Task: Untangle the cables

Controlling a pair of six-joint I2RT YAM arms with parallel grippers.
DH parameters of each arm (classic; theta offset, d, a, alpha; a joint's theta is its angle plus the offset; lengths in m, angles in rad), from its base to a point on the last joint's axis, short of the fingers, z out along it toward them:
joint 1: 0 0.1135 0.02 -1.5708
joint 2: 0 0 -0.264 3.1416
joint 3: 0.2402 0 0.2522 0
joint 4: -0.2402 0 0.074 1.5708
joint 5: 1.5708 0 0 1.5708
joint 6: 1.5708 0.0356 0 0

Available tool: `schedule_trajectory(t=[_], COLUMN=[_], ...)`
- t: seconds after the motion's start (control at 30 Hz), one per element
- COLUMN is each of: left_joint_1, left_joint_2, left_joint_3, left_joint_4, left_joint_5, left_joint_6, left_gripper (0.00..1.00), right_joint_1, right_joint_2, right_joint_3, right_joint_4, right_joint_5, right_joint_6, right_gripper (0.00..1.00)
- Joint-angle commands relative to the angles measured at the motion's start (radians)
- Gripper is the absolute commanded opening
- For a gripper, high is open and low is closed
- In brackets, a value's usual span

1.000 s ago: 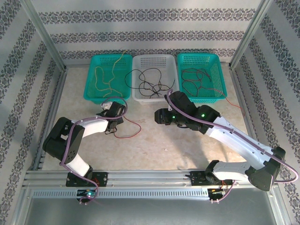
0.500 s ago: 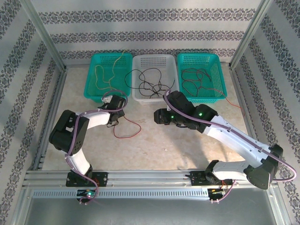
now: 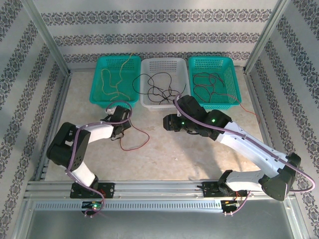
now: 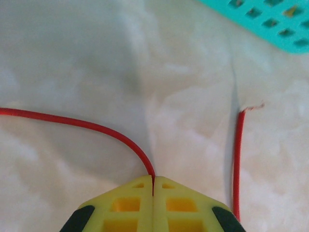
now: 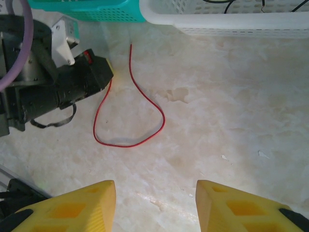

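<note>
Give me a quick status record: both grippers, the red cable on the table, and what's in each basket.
left gripper: shut on the red cable, low over the table
right gripper: open, holding nothing, above the table
red cable: loose loop lying on the table in front of the baskets
left teal basket: yellow cables
white basket: black cables
right teal basket: dark cables
</note>
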Motion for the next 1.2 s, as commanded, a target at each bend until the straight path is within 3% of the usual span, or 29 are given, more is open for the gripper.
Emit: schedule_trajectory(t=[0.0, 0.3, 0.5, 0.6, 0.77, 1.0, 1.17], left_joint_1=[-0.008, -0.083, -0.119, -0.120, -0.119, -0.118, -0.119], left_joint_2=[-0.119, -0.519, -0.631, -0.576, -0.394, -0.066, 0.192], left_joint_3=[-0.029, 0.102, 0.306, 0.483, 0.798, 1.266, 1.689], left_joint_4=[-0.093, -0.361, -0.480, -0.528, -0.518, -0.467, -0.570], left_joint_5=[0.009, -0.018, 0.040, 0.065, 0.200, 0.292, 0.336], left_joint_6=[-0.006, 0.101, 0.166, 0.201, 0.235, 0.240, 0.228], left_gripper=[0.00, 0.00, 0.00, 0.00, 0.00, 0.00, 0.00], right_joint_1=[0.000, -0.005, -0.080, -0.109, -0.137, -0.149, -0.163], right_joint_2=[-0.010, -0.014, -0.034, -0.034, -0.035, -0.070, -0.100], right_joint_3=[0.029, 0.042, 0.056, 0.075, 0.086, 0.049, 0.029], right_joint_4=[-0.015, -0.012, -0.003, -0.011, -0.021, -0.021, -0.023], right_joint_5=[0.003, 0.013, -0.005, -0.012, -0.023, -0.016, -0.022], right_joint_6=[-0.024, -0.033, -0.036, -0.049, -0.065, -0.068, -0.069], right_gripper=[0.48, 0.48, 0.49, 0.49, 0.49, 0.49, 0.49])
